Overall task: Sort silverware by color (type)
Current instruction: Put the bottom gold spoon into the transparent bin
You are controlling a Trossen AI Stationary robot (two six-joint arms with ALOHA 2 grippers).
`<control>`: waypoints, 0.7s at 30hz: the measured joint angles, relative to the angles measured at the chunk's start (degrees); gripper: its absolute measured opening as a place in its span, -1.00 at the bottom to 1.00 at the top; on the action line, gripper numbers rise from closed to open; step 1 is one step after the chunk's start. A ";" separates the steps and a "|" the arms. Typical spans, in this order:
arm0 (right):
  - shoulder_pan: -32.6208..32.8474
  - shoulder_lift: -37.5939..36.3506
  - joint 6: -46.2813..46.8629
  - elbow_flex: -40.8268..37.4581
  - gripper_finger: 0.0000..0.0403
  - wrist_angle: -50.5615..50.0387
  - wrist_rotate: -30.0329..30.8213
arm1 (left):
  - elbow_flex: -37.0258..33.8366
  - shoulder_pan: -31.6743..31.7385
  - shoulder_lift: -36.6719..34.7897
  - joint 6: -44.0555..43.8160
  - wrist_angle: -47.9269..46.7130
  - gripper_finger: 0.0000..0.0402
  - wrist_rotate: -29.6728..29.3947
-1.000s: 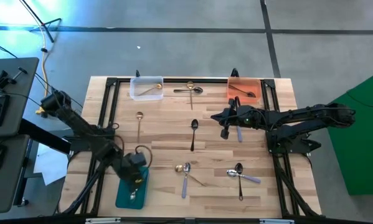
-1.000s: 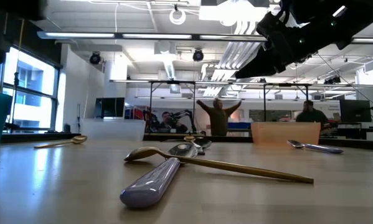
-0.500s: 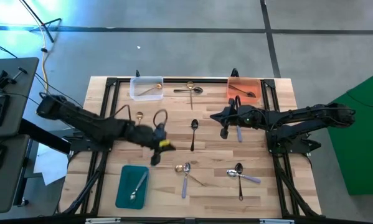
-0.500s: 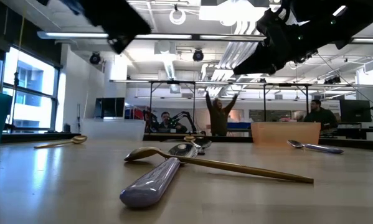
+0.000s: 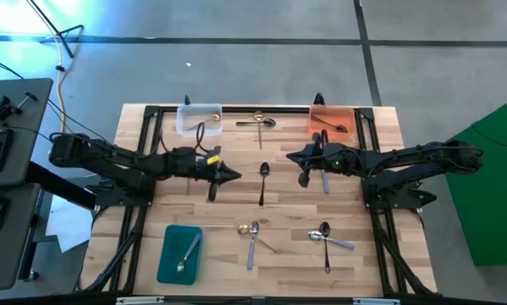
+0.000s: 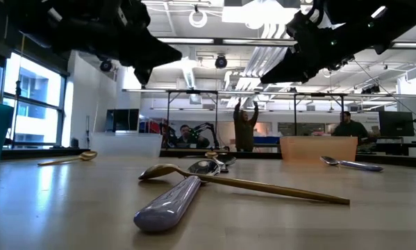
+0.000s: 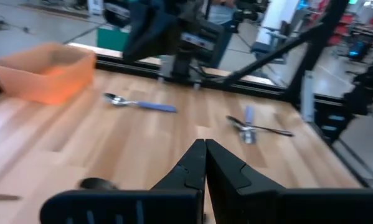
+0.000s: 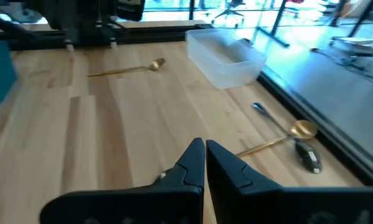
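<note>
While my left tool (image 5: 234,176) hangs clenched and empty over the middle of the surface (image 5: 228,212), it points at the black spoon (image 5: 262,183) just to its right, probably my next pick. My right tool (image 5: 303,161), also clenched on nothing, waits right of centre beside a lilac-handled spoon (image 5: 325,182).

Spoons are partly sorted, one finish per tray: a silver one in the near-left teal tray (image 5: 179,253), a gold one in the far clear tray (image 5: 199,119), a black one in the far-right orange tray (image 5: 331,121). Others lie loose: a mixed pair at the far edge and clusters near me.

No writing or brand is legible.
</note>
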 joint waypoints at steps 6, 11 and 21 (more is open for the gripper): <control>-2.21 0.00 0.29 0.00 -1.00 -0.02 0.75 | -0.12 5.14 0.00 2.96 0.45 -1.00 0.20; -4.50 0.00 -0.09 0.00 -1.00 -0.02 0.74 | -0.12 9.61 0.00 4.69 0.45 -1.00 0.17; -10.63 0.00 3.59 0.52 -1.00 0.01 -3.84 | -0.12 15.73 0.00 8.74 -0.41 -1.00 -0.50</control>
